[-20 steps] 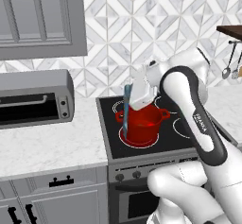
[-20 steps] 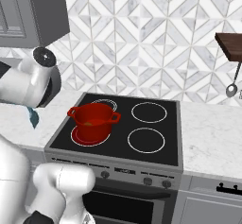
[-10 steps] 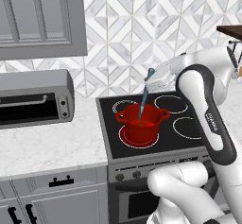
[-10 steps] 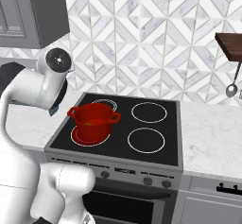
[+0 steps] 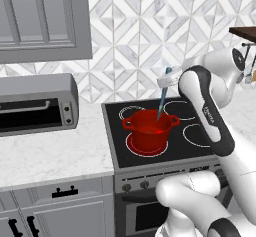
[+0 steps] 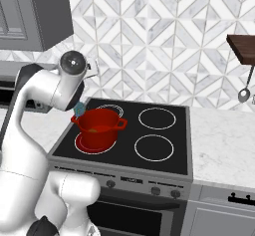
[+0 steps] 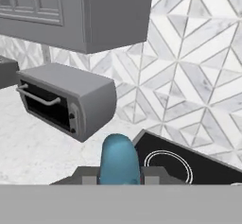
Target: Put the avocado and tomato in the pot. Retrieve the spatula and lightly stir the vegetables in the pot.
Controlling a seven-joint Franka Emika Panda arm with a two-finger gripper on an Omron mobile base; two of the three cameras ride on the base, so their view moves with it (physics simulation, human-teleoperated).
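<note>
The robot's two-finger gripper (image 5: 166, 79) was clenched on the upper handle of the slim light-blue spatula (image 5: 162, 101), held above the far right side of the round bright red cooking pot (image 5: 149, 130). From the left base view the spatula sloped down and leftward, its lower end not yet inside the pot's rim. In the hand view the spatula's rounded blue handle end (image 7: 120, 159) rose between the dark fingers.

Going left to right across the scene: a grey toaster oven (image 5: 35, 105) sat on the white marble counter (image 5: 55, 153) at the left. Next came the black stovetop (image 5: 162, 136), with the red pot on its near left burner. In the right base view a dull olive patch showed inside the pot (image 6: 99, 128), probably the avocado; the tomato could not be made out. Grey metal utensils (image 6: 244, 93) hung under a dark wooden shelf at the far right.

Judging by this, the vegetables were already in the pot and the stirring step was about to begin. The next move called for lowering the blade into the pot, then small, gentle sweeps, keeping clear of its wall so the pot would not slide.
</note>
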